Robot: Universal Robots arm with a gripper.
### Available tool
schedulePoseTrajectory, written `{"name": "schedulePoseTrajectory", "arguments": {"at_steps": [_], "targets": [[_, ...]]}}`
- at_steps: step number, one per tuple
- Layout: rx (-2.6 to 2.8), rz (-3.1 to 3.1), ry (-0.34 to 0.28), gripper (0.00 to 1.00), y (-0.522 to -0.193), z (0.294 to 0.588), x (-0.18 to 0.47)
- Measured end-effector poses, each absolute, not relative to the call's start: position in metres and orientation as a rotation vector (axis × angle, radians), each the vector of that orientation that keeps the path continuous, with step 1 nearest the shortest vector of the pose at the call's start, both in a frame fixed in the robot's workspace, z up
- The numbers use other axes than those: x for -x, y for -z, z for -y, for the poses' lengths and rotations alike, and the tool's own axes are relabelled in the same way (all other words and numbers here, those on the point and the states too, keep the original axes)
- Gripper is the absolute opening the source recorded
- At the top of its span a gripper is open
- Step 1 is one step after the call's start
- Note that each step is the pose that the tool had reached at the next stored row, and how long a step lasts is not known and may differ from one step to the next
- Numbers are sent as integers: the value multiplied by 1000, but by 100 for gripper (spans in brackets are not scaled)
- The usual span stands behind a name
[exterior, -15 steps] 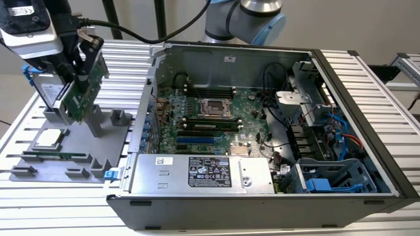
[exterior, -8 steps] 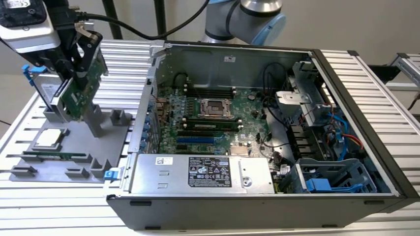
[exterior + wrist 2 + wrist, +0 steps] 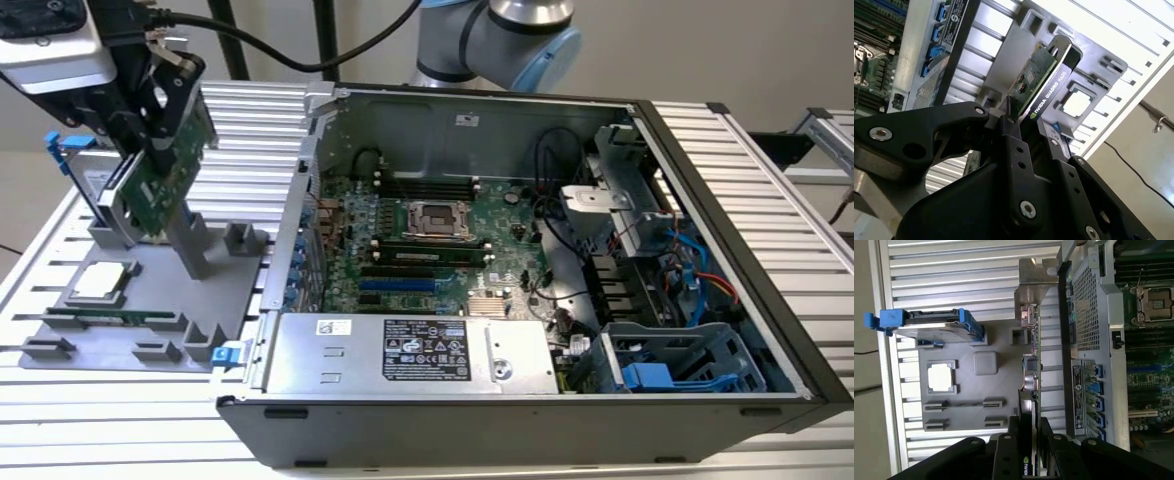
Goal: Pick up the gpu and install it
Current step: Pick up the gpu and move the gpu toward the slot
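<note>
My pincer [image 3: 1029, 122] is clamping tight on the gpu [image 3: 1040, 80], gripping it near its middle so that it is standing on edge with its silver bracket [image 3: 1032, 287] pointing away from me. It is hanging over the gray holder [image 3: 147, 290] on the counter [image 3: 107, 425], near the hard drive [image 3: 929, 322] with blue rails. Beyond, the open computer case [image 3: 467, 440] is showing its motherboard [image 3: 427, 240].
</note>
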State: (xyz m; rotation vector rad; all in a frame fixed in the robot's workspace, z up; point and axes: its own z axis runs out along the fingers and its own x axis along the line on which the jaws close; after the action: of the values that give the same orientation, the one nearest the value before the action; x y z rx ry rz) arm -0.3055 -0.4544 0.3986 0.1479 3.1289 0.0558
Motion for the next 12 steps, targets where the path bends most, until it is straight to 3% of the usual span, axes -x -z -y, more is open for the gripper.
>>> {"name": "schedulePoseTrajectory", "arguments": {"at_steps": [12], "targets": [[-148,-3129,-56,0,-407,454,306]]}}
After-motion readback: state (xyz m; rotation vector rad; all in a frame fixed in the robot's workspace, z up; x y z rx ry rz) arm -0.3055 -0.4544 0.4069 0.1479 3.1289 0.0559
